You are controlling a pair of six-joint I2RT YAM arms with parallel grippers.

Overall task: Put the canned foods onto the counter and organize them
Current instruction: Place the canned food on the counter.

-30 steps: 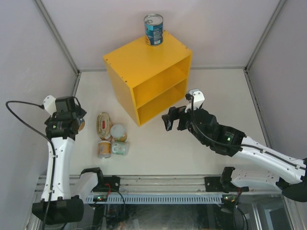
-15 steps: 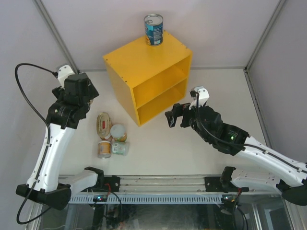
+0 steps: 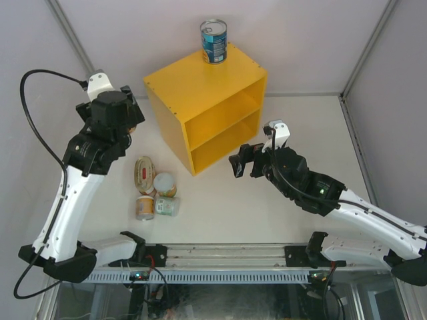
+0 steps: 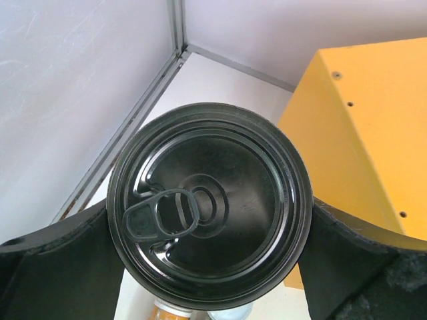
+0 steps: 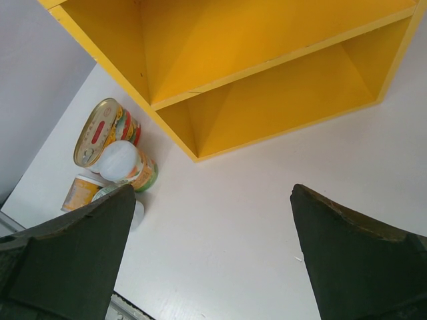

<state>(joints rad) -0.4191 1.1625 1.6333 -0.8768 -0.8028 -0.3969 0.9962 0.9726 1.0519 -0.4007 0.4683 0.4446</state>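
Left gripper (image 4: 210,270): clamped on pull-tab can (image 4: 210,200), aloft beside counter (image 3: 200,87) left wall | Right gripper (image 5: 213,253): jaws spread, empty, facing counter openings | Blue can (image 3: 213,41): upright on counter top, far corner | Tin cluster (image 3: 163,183): on table (image 3: 300,127), left of counter.

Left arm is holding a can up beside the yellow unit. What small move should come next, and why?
Probably swing the left claw to the right, over the counter, before lowering. The pull-tab can sits gripped between its fingers, off the counter's left side and not over it. The flat top is bare apart from the blue can at its far corner.
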